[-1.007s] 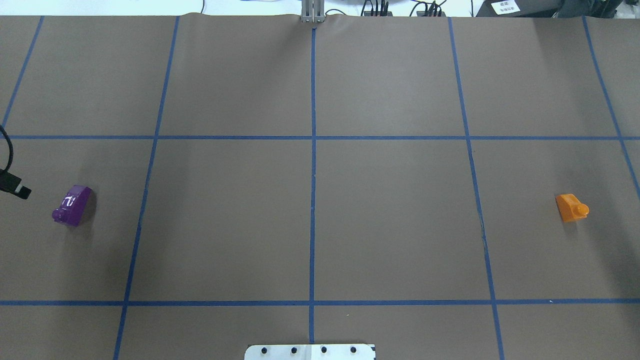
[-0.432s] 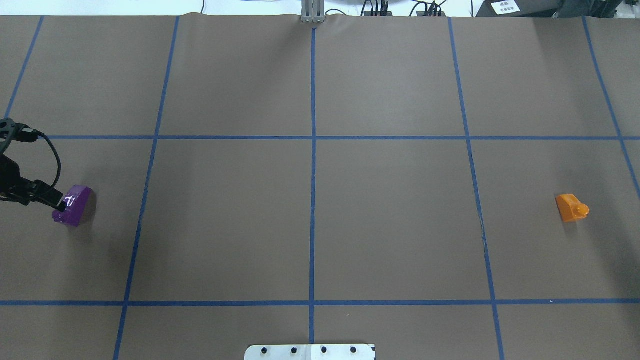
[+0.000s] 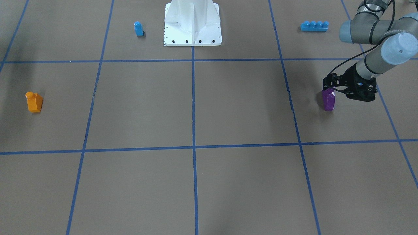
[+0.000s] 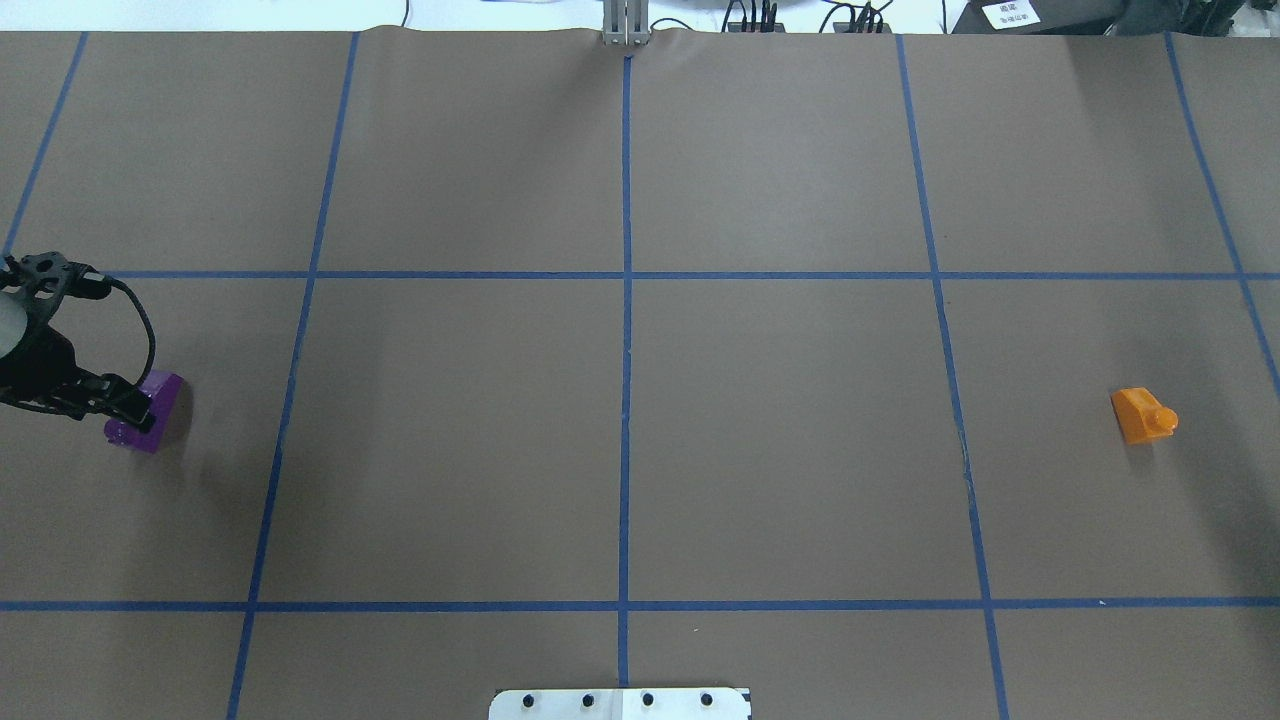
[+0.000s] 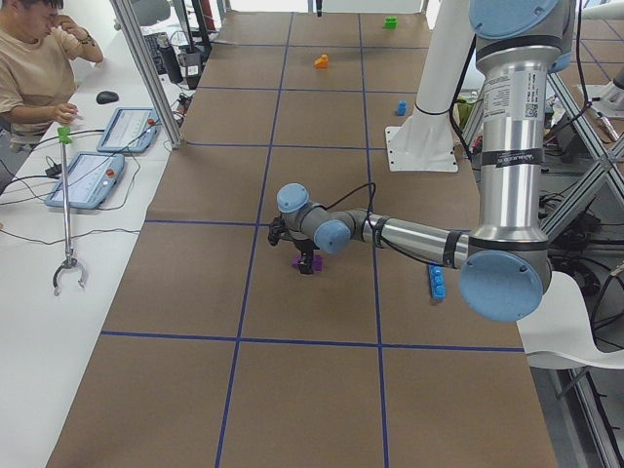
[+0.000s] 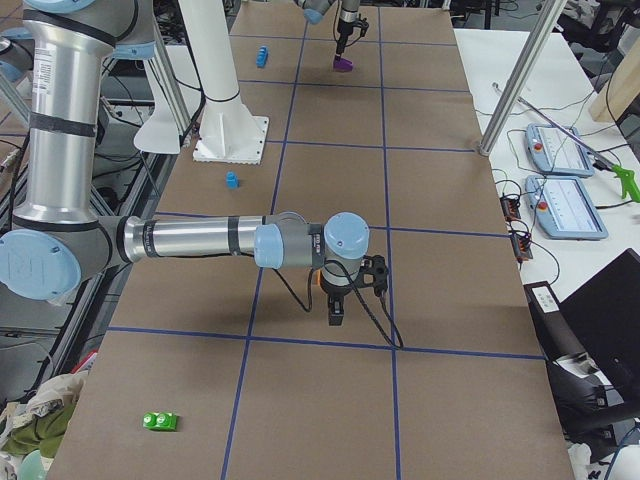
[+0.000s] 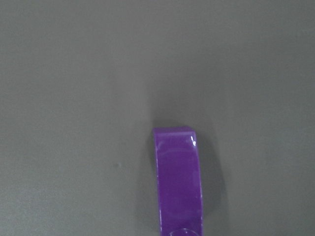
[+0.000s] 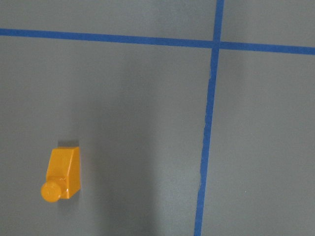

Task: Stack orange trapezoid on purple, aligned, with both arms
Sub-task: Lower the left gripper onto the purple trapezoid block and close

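Brown paper taped into squares with blue lines covers the table [image 4: 780,420], and the two pieces I have to join sit at opposite ends of it. A second ago my left arm was only just entering at the table's edge. Now my left fingers [image 4: 132,405] are over the purple block [image 3: 328,101], touching or nearly touching its top, and the block lies where it lay, on its side with the stud pointing towards my base. From the overhead and front views I cannot tell whether those fingers are spread or already closed on it. My left wrist camera shows the block low in its picture with no fingertip in sight. The orange trapezoid [image 4: 1140,415] is untouched, well apart at the other end, also on its side. My right fingers [image 6: 335,312] hang above the table near it, not on it, and their state I cannot tell either. I judge the task has only begun: the left side is close to its grasp, the right must yet descend on the orange piece, and both blocks will need turning upright before they can stack aligned.
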